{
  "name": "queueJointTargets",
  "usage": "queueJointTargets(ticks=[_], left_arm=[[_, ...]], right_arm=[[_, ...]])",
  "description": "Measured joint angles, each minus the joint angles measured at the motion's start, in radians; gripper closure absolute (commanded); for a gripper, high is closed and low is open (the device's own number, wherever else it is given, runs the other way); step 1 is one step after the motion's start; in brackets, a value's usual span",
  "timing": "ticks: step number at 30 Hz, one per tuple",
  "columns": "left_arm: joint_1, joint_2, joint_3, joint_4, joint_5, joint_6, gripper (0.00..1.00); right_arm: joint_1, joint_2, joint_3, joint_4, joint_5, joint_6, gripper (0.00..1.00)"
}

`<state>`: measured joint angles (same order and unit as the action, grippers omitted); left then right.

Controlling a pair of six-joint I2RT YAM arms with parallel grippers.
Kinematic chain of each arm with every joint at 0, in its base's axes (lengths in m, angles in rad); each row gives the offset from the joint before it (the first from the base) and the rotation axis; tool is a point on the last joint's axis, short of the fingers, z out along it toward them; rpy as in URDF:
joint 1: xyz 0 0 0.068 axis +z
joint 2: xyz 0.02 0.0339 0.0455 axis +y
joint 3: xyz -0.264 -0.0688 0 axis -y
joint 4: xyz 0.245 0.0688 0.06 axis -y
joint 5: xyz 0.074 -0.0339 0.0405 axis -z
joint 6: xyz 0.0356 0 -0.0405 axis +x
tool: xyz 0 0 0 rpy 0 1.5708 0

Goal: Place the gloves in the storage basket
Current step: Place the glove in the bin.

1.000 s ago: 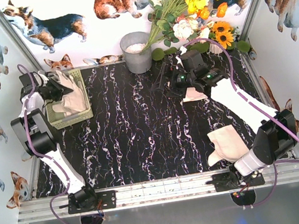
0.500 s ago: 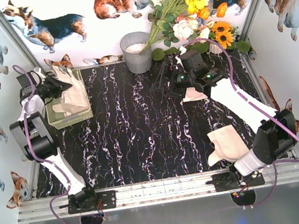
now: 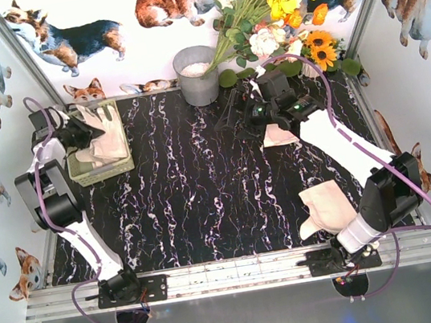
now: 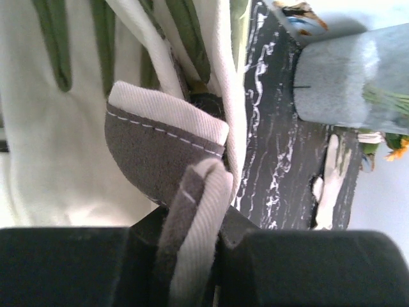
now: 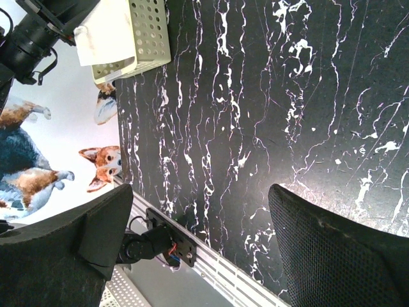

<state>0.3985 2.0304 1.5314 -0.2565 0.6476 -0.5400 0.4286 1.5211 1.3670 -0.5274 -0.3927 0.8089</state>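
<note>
Glove (image 3: 106,135): hangs over the basket (image 3: 105,175), which stands at 10 o'clock on the table (image 3: 198,205). Its lower end is draped onto pale fabric already inside.

Left gripper (image 4: 192,246): jaws nearly together, pinching a grey-patched fold of that glove.

Change over the last second: the left arm stayed over the basket at 10 o'clock. The glove lifted a little and settled again, and the pinch did not let go.

Reading: the glove is placed over the basket but not delivered, so the release is still outstanding.

Right gripper (image 3: 233,118): jaws wide, nothing between them, above the table toward 1 o'clock. It has hardly shifted.

Second glove (image 3: 279,134): flat under the right arm at 2 o'clock. Third glove (image 3: 328,205): at 5 o'clock, near that arm's base. Both lie well apart from the basket, so I judge the task only part done.
</note>
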Motion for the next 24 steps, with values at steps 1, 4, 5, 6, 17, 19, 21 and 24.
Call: queueJointTargets(ticks=[1,4,5,6,17,19,21,24], left_arm=[[0.0,0.005,0.0,-0.007,-0.008,0.008,1.0],[-0.004,0.016,0.0,-0.027,-0.025,0.035,1.0],[-0.006,0.019,0.0,-0.032,-0.032,0.045,1.0],[-0.009,0.023,0.0,-0.037,-0.039,0.054,1.0],[-0.017,0.033,-0.032,-0.053,-0.167,0.104,1.0],[-0.018,0.033,-0.059,-0.043,-0.194,0.098,1.0],[-0.018,0.031,-0.091,-0.028,-0.215,0.087,1.0],[-0.02,0.029,-0.119,-0.018,-0.227,0.07,1.0]], right_arm=[[0.0,0.002,0.001,0.0,-0.001,0.0,0.12],[-0.002,0.007,0.002,0.0,-0.003,0.0,0.12],[-0.002,0.008,0.002,0.0,-0.004,0.0,0.12],[-0.003,0.008,0.003,0.0,-0.005,-0.001,0.12],[-0.005,0.019,0.021,-0.002,-0.015,-0.01,0.12],[-0.005,0.019,0.021,-0.002,-0.018,-0.014,0.12],[-0.005,0.019,0.021,-0.002,-0.02,-0.017,0.12],[-0.005,0.019,0.021,-0.002,-0.023,-0.019,0.11]])
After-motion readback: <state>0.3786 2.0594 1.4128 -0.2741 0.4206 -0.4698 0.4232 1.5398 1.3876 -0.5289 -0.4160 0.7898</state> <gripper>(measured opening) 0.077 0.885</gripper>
